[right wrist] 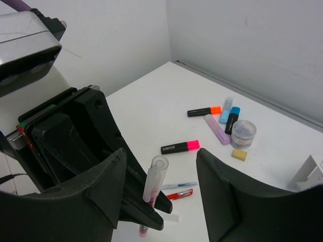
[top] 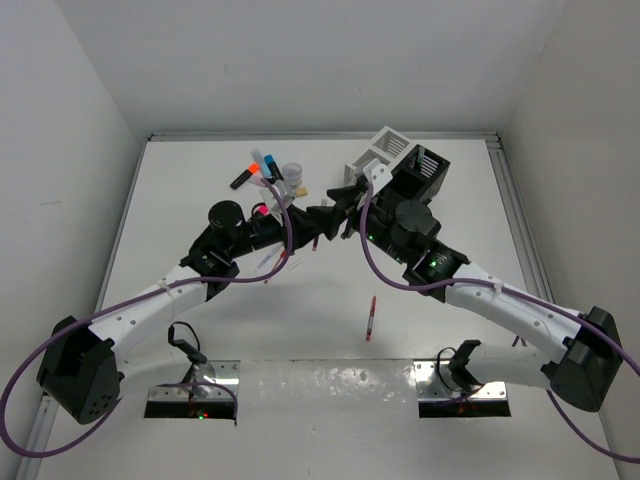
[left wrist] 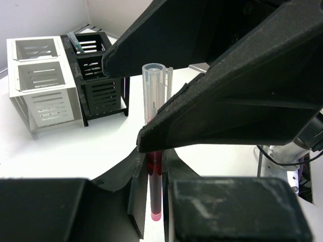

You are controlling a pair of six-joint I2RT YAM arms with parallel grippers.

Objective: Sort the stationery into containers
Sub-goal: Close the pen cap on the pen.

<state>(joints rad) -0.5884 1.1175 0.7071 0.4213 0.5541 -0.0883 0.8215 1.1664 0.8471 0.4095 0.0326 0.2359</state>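
Observation:
My left gripper [top: 322,222] is shut on a pink pen with a clear cap [left wrist: 156,91] and holds it upright above the table. In the left wrist view the pen's body [left wrist: 155,194] sits between the left gripper's fingers [left wrist: 137,191]. My right gripper [right wrist: 161,166] is open, its fingers [right wrist: 101,196] straddling the pen's cap [right wrist: 156,174] without closing on it. The joined containers stand at the back: the white one [top: 385,148] and the black one [top: 422,170]. A thin greenish pen [left wrist: 75,43] stands in the black container [left wrist: 101,83], next to the white one [left wrist: 43,85].
Loose on the table are an orange highlighter [right wrist: 204,111], a pink one [right wrist: 180,147], a lilac one [right wrist: 217,129], two blue ones [right wrist: 229,115], a tape roll [right wrist: 243,133], an eraser [right wrist: 239,155] and a red pen [right wrist: 177,194]. Another red pen [top: 371,317] lies near the front.

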